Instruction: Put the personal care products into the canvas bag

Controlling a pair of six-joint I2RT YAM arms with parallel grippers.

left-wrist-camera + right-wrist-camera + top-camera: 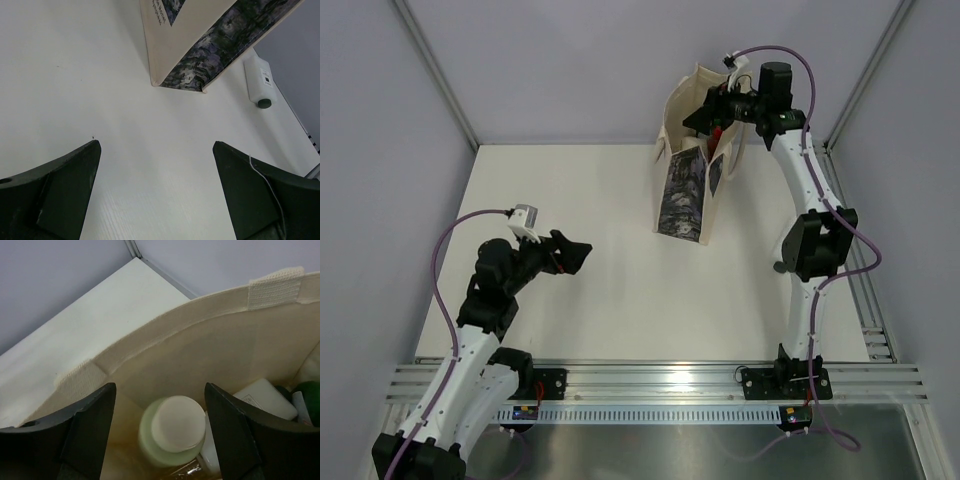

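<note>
The cream canvas bag stands at the back right, its dark picture panel facing front. My right gripper hovers open over the bag's mouth. In the right wrist view the right gripper holds nothing. Below it, inside the bag, the pale green cylinder stands loose next to a flat white bottle and a dark green bottle. Something red shows in the bag's mouth. My left gripper is open and empty above the table. Its wrist view shows the left gripper, the bag's base and a flat white bottle lying beyond it.
The white table is walled by grey panels at the back and both sides. An aluminium rail runs along the near edge by the arm bases. The right arm arches over the table's right side.
</note>
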